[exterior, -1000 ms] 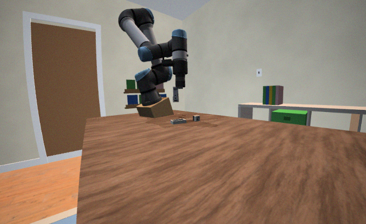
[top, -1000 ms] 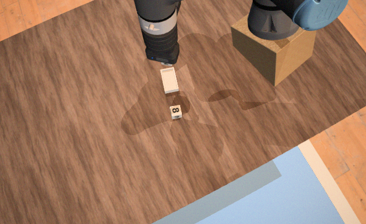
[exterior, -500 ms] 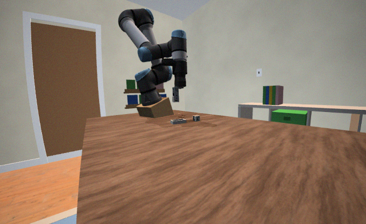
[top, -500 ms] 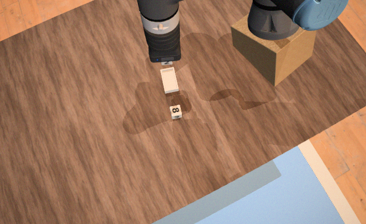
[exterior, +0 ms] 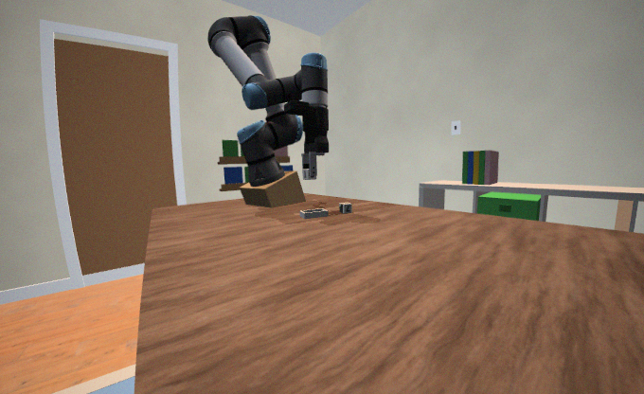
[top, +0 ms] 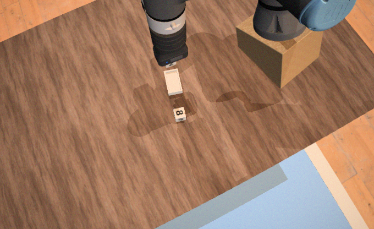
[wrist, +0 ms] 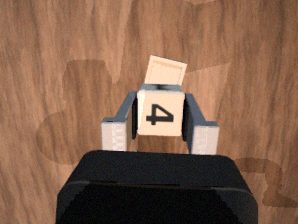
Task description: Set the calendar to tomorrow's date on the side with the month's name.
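Held cube: my gripper is clamped on the cube showing 4, high above the table.
Handling: I judge it light, rigid and smooth-faced; flat opposite sides suit the pads, as taken now.
Tray: the tray lies flat on the table, nothing in it, just below my wrist.
Other cube: the cube showing 8 sits on the table near the tray's end, apart from it.
Arm pose: elbow folded high, wrist pointing straight down over the tray's far end.
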Motion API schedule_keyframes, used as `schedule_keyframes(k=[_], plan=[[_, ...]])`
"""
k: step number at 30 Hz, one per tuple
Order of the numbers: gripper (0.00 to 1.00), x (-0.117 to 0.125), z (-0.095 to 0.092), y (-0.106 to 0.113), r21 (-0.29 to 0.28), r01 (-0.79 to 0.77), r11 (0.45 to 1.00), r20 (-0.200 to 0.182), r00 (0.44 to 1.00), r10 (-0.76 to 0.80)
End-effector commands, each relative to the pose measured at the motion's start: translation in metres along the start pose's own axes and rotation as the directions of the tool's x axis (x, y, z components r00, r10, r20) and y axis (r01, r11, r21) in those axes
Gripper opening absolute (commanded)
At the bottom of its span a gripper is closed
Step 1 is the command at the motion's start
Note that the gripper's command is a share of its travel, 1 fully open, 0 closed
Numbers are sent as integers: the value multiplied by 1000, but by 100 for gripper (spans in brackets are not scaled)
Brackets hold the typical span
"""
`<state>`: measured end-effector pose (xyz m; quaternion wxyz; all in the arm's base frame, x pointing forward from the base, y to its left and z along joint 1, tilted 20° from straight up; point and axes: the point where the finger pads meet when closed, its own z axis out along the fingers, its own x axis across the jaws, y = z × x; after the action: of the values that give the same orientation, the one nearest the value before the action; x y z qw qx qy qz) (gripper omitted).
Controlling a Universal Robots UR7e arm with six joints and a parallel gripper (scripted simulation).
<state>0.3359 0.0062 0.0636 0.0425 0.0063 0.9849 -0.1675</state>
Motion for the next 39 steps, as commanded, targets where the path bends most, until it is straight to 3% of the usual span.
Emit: schedule_keyframes(k=[1,14,29,31,39], plan=[[57,0,0,1,-7,171,985,4,985,-171],[57,-2,0,4,-6,412,911,5,911,-412],[57,-4,1,10,-4,715,699,7,699,-715],[57,-4,1,10,-4,715,699,7,699,-715],[57,-4,1,15,-2,845,534,8,534,-845]])
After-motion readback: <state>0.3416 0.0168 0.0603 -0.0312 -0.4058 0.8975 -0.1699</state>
